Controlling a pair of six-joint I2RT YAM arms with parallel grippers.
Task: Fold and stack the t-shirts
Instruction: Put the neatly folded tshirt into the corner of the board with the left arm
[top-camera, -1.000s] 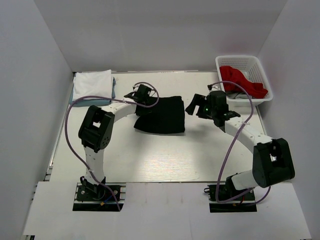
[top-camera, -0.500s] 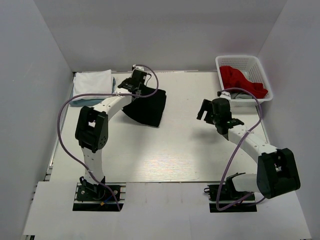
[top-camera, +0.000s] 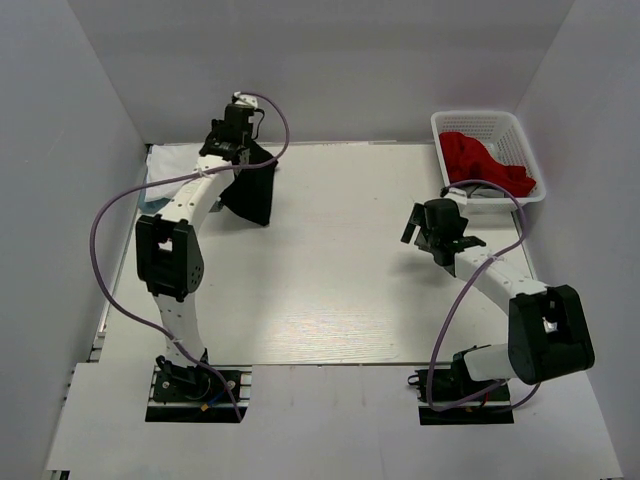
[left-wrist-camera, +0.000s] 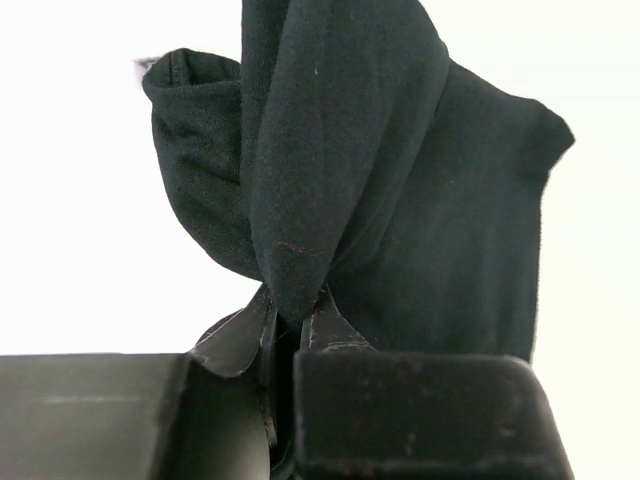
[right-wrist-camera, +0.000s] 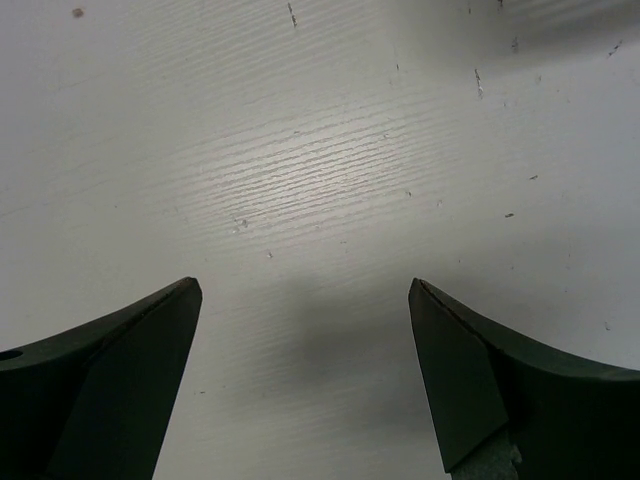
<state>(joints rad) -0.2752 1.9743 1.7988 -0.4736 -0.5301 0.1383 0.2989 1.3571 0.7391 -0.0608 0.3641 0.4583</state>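
My left gripper (top-camera: 236, 150) is shut on the folded black t-shirt (top-camera: 250, 190), which hangs below it above the table's far left. In the left wrist view the black t-shirt (left-wrist-camera: 380, 200) is pinched between the fingertips (left-wrist-camera: 240, 335) and droops away from them. The folded white t-shirt (top-camera: 172, 162) lies at the far left, mostly behind my left arm, with a light blue-grey one (top-camera: 150, 203) under it. My right gripper (top-camera: 425, 222) is open and empty over the bare table at the right. In the right wrist view its gripper (right-wrist-camera: 300, 300) shows only the table between the fingers.
A white mesh basket (top-camera: 470, 122) stands at the far right corner with red cloth (top-camera: 480, 160) in it. White walls close in the table on the left, back and right. The table surface (top-camera: 340, 280) lies between the arms.
My left gripper has lifted the black t-shirt off the table's middle and carried it left and back towards the folded pile. My right gripper has drawn back to the right.
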